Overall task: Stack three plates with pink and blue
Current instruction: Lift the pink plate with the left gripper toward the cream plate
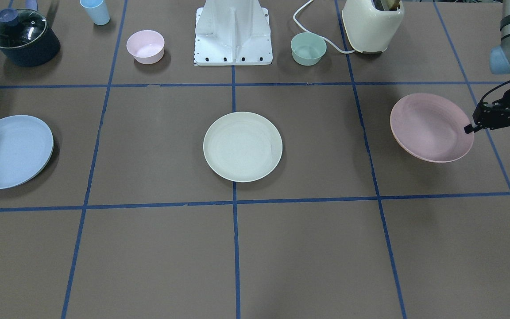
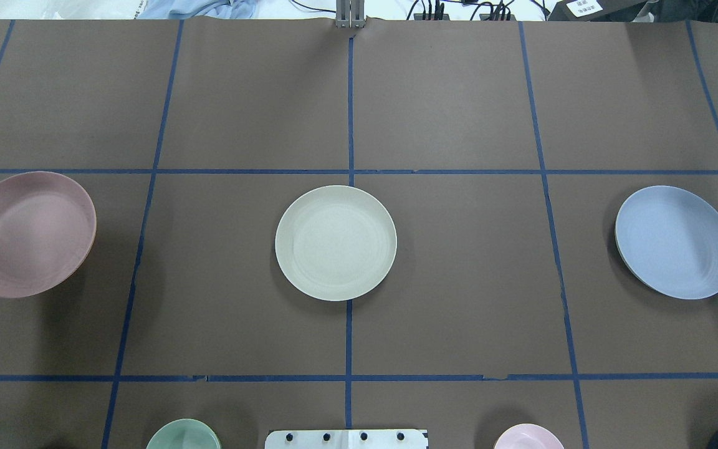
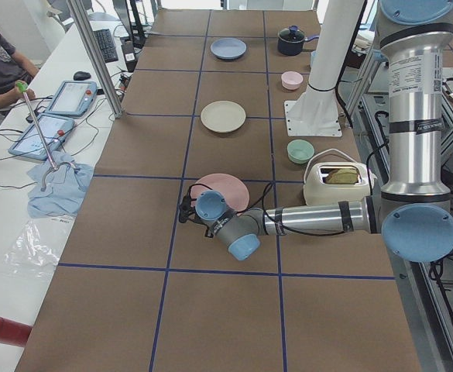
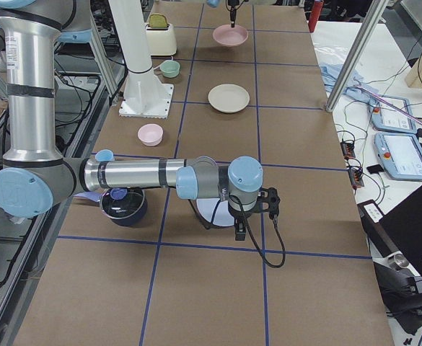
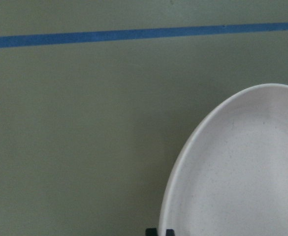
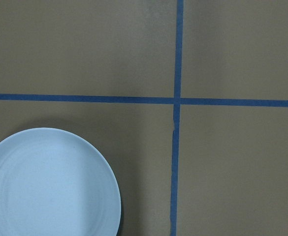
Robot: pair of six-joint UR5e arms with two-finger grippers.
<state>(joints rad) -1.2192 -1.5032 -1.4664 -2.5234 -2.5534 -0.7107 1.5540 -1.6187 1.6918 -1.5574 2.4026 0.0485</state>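
While left hand [image 1: 468, 129] pinches rim of pink plate [image 1: 430, 128], fingers clamped on its edge, plate hangs tilted above table [image 1: 308, 248], shadow beneath. At table centre, cream plate [image 1: 242, 146] lies flat, well apart from pink plate. At opposite end, on robot's right, blue plate [image 1: 10, 151] lies flat. Above blue plate hovers right hand [image 4: 240, 232], seen only from side view; its fingers are apart.

centre plate [image 2: 335, 243] between others | left plate [image 2: 25, 234] robot's left | right plate [image 2: 675, 242] robot's right
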